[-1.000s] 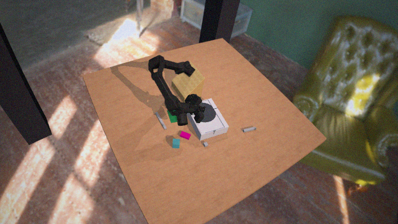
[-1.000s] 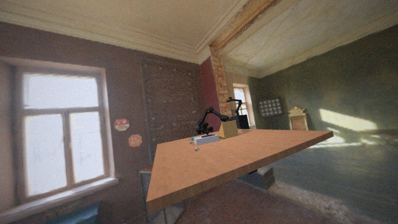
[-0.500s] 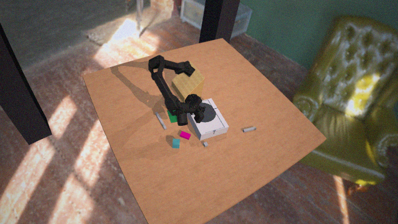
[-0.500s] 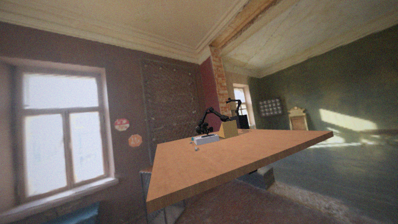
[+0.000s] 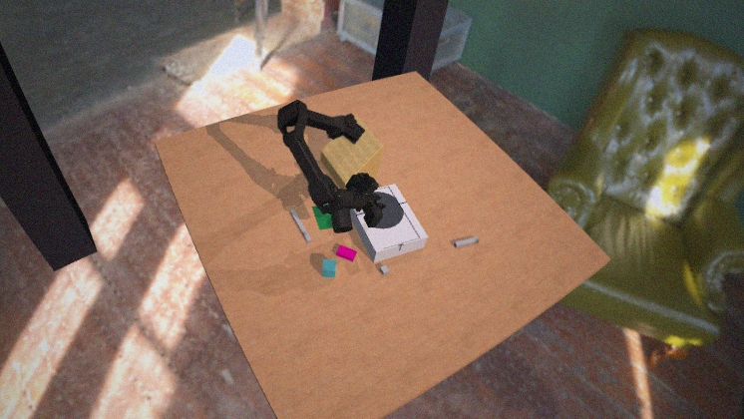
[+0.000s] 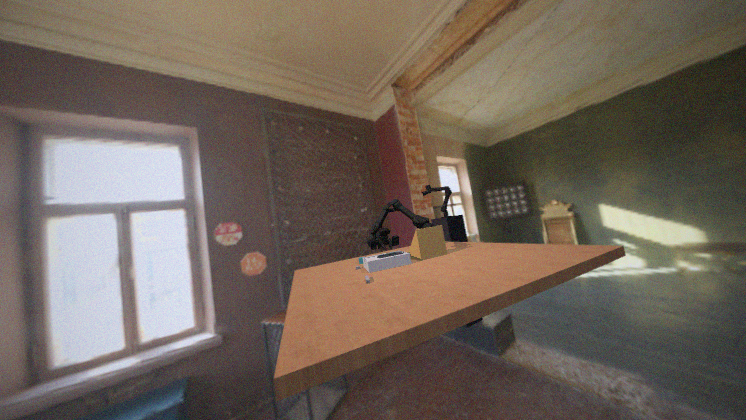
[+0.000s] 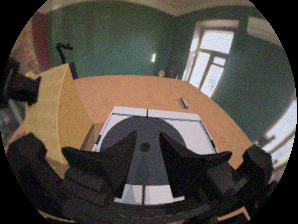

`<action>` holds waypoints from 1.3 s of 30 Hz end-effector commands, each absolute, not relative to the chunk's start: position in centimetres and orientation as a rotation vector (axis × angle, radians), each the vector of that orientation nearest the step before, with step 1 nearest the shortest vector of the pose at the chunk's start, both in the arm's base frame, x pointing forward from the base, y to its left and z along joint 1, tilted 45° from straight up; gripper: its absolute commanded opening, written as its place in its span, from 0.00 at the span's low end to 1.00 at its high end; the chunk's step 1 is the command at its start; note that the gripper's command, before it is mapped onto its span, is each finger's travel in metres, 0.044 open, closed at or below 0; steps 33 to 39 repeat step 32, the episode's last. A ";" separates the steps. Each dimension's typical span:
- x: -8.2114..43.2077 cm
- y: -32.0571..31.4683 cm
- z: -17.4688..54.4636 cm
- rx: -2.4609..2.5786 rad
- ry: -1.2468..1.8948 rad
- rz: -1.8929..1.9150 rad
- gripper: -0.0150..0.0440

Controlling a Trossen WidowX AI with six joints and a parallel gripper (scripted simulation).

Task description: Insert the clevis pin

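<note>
We see a small, dark round shape at the middle of the wide, dark grey metal disc, probably the steel pin's head, though we cannot tell it from the hole; our black gripper stands partly open above, fingers apart. The disc lies on the white rimmed tray, inward from all edges of the brown wooden counter. Beyond the tray, we have a grey cylinder towards the top view's right-hand corner, a thin grey rod towards its left edge, and a yellow block towards its far corner.
</note>
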State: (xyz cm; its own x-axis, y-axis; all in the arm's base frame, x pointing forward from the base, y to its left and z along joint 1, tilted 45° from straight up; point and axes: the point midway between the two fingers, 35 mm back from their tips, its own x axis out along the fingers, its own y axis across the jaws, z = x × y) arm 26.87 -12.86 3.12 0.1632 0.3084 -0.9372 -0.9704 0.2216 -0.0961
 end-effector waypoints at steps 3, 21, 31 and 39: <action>26.9 -12.6 3.5 -0.876 0.964 1.100 0.53; 25.0 -15.3 12.6 -0.890 0.962 1.101 1.00; 25.0 -15.3 12.6 -0.890 0.962 1.101 1.00; 25.0 -15.3 12.6 -0.890 0.962 1.101 1.00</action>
